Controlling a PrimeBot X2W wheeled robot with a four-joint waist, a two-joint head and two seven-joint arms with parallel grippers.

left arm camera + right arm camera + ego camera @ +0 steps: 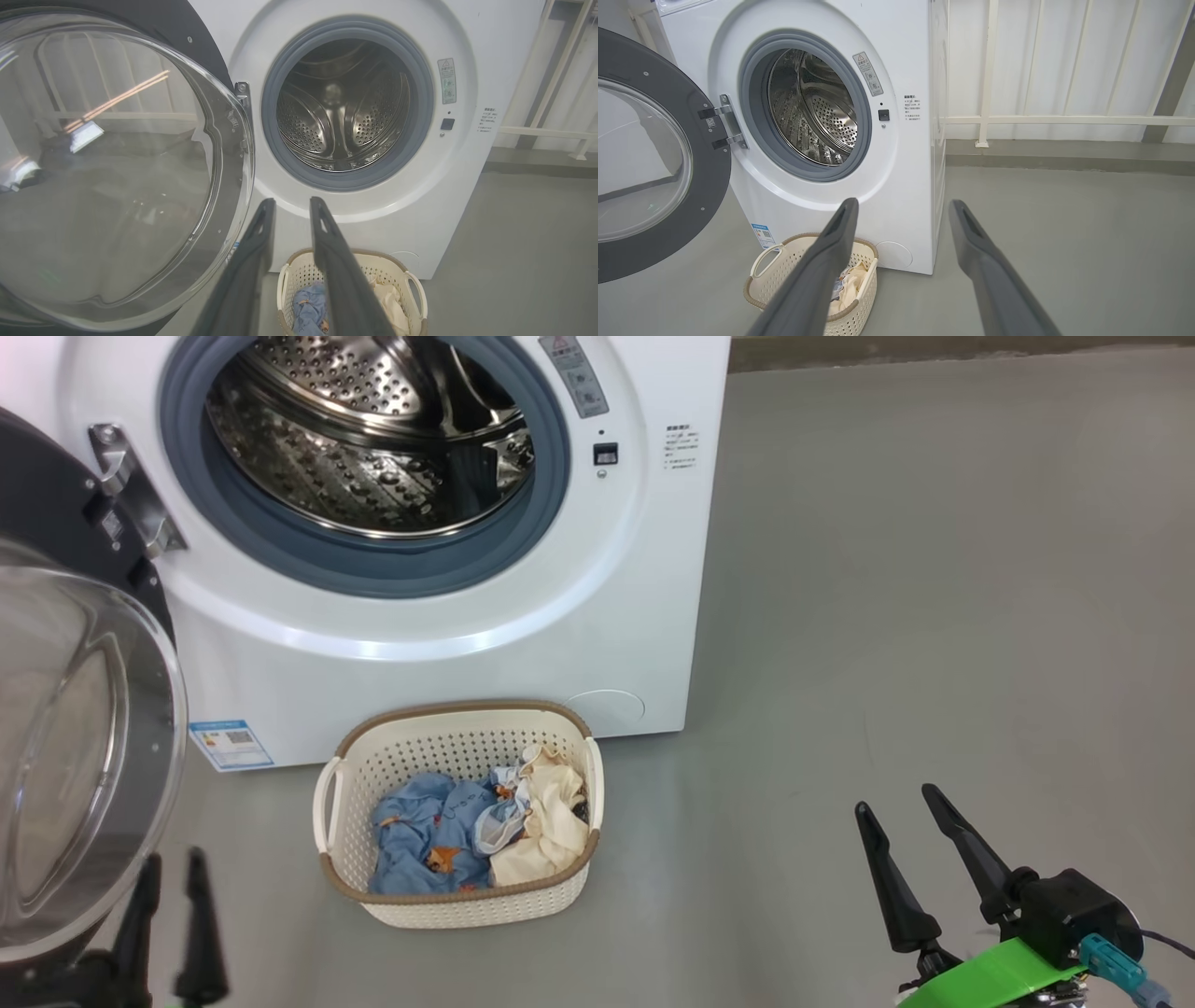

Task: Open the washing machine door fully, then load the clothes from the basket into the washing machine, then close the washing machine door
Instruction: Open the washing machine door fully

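The clothes lie in the basket on the floor, just in front of the washing machine, whose door hangs wide open. The basket sits between the left end effector and the right end effector, touching neither. Both are spread and hold nothing.

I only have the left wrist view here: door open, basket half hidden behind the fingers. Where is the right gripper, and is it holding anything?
Observer: The right gripper is at the head view's lower right, above the floor to the right of the basket, open and holding nothing.
Operator: Which garment lies on which side of the basket?
Observer: In the head view the light blue garment lies on its left side and the cream garment on its right, both inside the rim.
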